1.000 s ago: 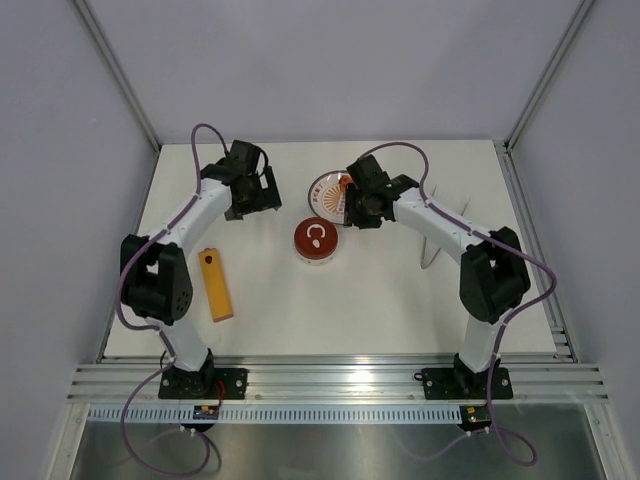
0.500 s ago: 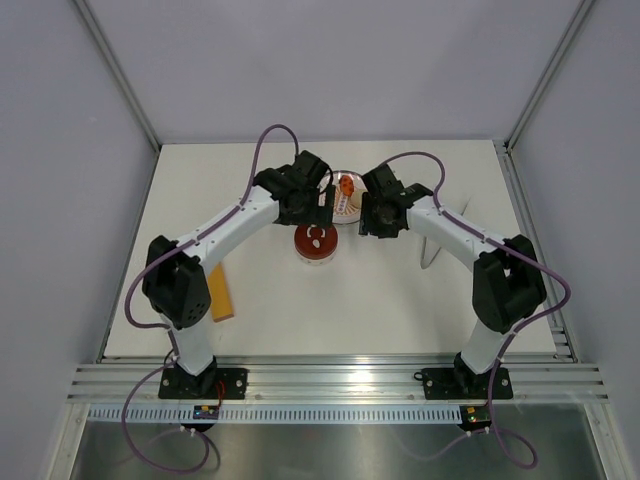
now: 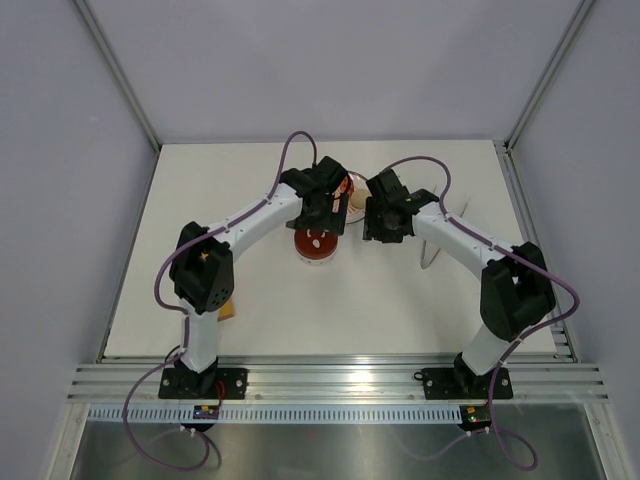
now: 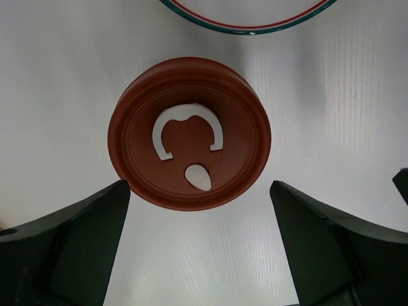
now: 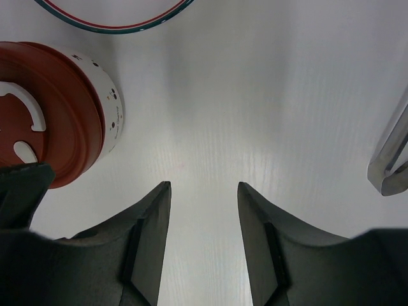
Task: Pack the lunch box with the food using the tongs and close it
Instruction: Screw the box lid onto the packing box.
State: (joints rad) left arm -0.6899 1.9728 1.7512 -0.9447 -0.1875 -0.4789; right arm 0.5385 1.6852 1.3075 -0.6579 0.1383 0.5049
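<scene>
The lunch box point(image 3: 316, 244) stands mid-table with its dark-red lid point(image 4: 189, 134) on; the white curled mark faces up. My left gripper point(image 4: 199, 187) hovers over it, open wide, its fingers point(image 4: 89, 236) spread past the lid's near edge on both sides without touching. Just right of the box my right gripper point(image 5: 204, 185) is open over bare table with nothing between its fingers; the box point(image 5: 57, 108) sits at that view's left. The tongs point(image 5: 392, 159) lie on the table to the right, thin in the top view point(image 3: 429, 260). I can make out a round pale piece of food; the left wrist covers most of the plate.
The white patterned plate point(image 3: 354, 188) lies just behind the box, its coloured rim point(image 4: 248, 24) close to the lid. A corner of the yellow-orange bar point(image 3: 229, 311) shows under the left arm. Frame posts and walls border the table.
My left arm has swung from the left of the table to above the lunch box. My right gripper has drawn back off the plate, a little to the right.
</scene>
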